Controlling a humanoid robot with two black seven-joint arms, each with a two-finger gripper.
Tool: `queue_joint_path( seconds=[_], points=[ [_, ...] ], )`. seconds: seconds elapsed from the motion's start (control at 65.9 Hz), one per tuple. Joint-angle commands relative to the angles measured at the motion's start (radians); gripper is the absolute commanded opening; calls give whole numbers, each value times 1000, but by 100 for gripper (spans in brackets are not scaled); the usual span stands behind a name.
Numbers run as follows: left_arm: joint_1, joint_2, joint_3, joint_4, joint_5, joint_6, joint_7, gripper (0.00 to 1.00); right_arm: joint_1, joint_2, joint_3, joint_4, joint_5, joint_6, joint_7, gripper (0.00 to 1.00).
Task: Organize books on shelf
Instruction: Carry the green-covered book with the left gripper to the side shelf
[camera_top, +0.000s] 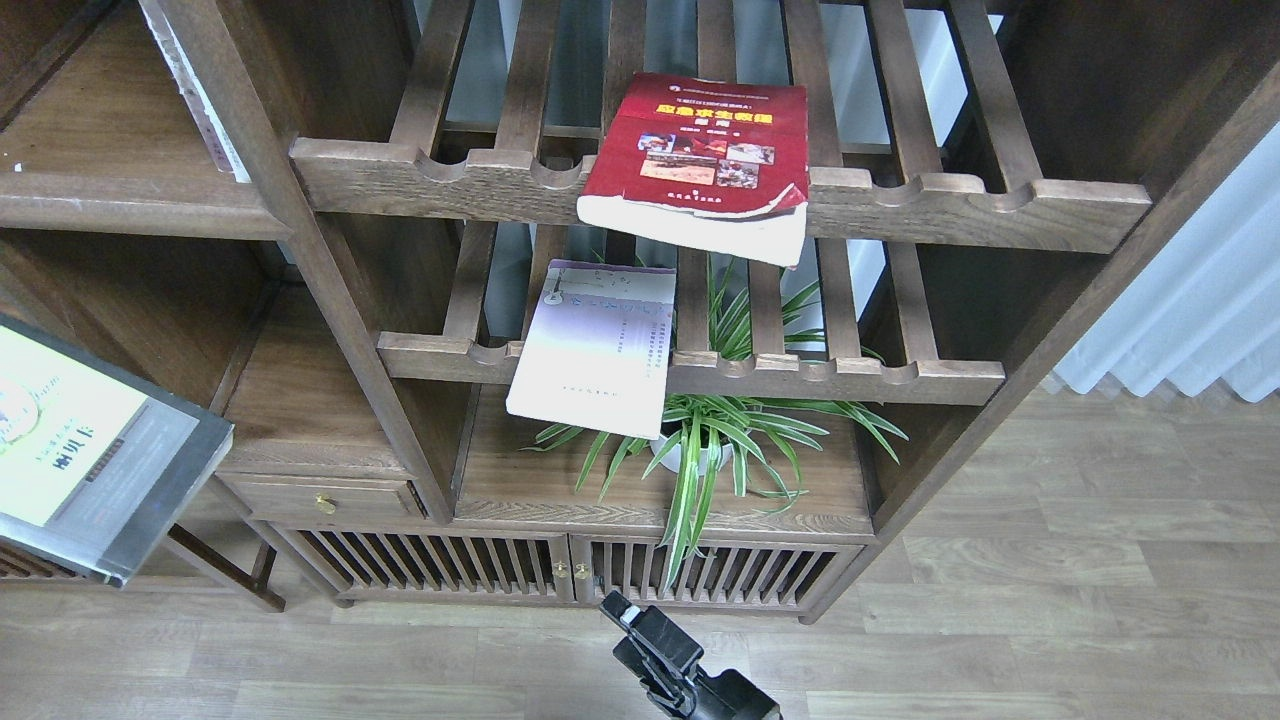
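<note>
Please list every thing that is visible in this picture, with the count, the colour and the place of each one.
red book: 1, red with yellow title, flat on upper slatted rack, overhanging its front rail
lavender-white book: 1, pale, on lower slatted rack, overhanging
green-and-grey book: 1, far left, in the air, cut by the picture's edge
plant: 1, green, white pot, under the lower rack
drawer: 1, brown, brass knob, lower left
right gripper: 1, black, bottom centre; fingers not distinguishable

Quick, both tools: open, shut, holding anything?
Left tool: out of view; the green-and-grey book sits at the left edge, grip not visible.
Right tool: low centre, holding nothing; open or shut cannot be told.
</note>
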Motion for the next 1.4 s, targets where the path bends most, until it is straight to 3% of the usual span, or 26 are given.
queue_joint_path(
  seconds=[0.0, 0.273, 0.364, 0.38, 0.516, 0.714, 0.972, 1.109, 1.154, 1.382],
  points=[
    [-36, 58, -50, 8, 7, 0, 9, 6, -1, 0, -2, -3, -3, 0, -3, 99],
    [-304, 90, -50, 103, 191, 0, 91, 6, -1, 0, -3, -1, -6, 0, -5, 99],
    [-376, 90, -52, 119, 255, 0, 100, 6, -1, 0, 0, -1, -6, 0, -5, 99],
    [-449, 90, -52, 131, 315, 0, 109, 6, -1, 0, 1, 0, -8, 0, -5, 99],
    [-623, 78, -32, 157, 468, 0, 120, 6, -3, 0, 1, 2, -8, 0, -5, 99],
    [-774, 47, -4, 157, 617, 0, 128, 6, -4, 0, 0, 0, -8, 0, -5, 99],
    [-955, -40, 79, 198, 748, 0, 215, 6, -7, 0, 1, 7, -8, 0, -5, 99],
    [-1070, -64, 111, 287, 832, 0, 218, 6, -18, 0, 1, 7, -8, 0, -5, 99],
    [-1171, -92, 165, 347, 883, 0, 218, 6, -19, 0, 1, 10, -8, 0, -5, 99],
    [-1317, -137, 290, 464, 884, 0, 213, 6, -21, 0, 3, 13, -8, 0, -5, 99]
  ],
)
